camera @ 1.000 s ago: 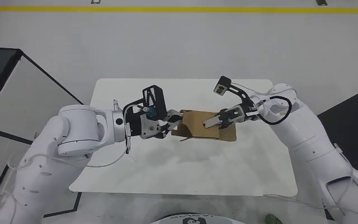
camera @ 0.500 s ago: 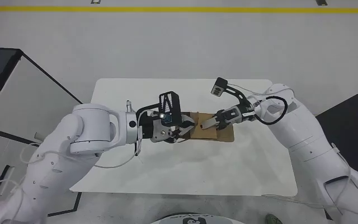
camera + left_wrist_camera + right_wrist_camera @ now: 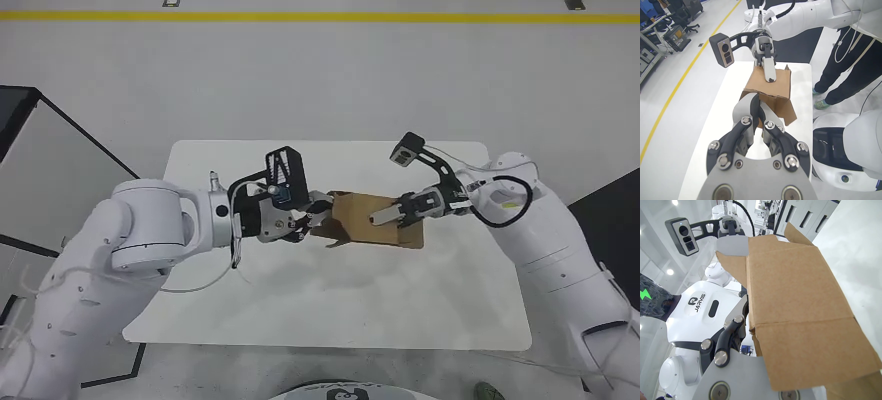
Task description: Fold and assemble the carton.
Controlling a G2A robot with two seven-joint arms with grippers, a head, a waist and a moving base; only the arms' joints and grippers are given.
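Got the left gripper point(image 3: 758, 107) shut tight on the carton point(image 3: 352, 208) at its 9 o'clock end, cardboard edge pinched between both fingers. Got the right gripper point(image 3: 386, 213) in from 3 o'clock, one finger laid flat on top of the carton, the other hidden underneath; reads as clamped on that upper face. Holding the carton between the two, just off table point(image 3: 400, 300) centre toward 1 o'clock; can't tell whether resting on the surface or lifted clear.

Changed over the last half second: backed the left gripper out toward 10 o'clock after a push in toward 4, and nudged the right one toward 2. Stretched the carton as a result: longer along the 9-to-3 line, upper face and a side wall both showing instead of the flatter, squashed shape of a moment ago.

Reads as the sleeve popped open into a tube, squaring-up roughly done. Still leaves one end flap point(image 3: 786, 113) hanging loose just beside the left grip, unfolded, and nothing closed at either end. Calling it early-to-mid task. Next, probably: steady the body from 3 o'clock, release at 9, tuck flaps. Watch for the tube collapsing flat again on release of either grip.
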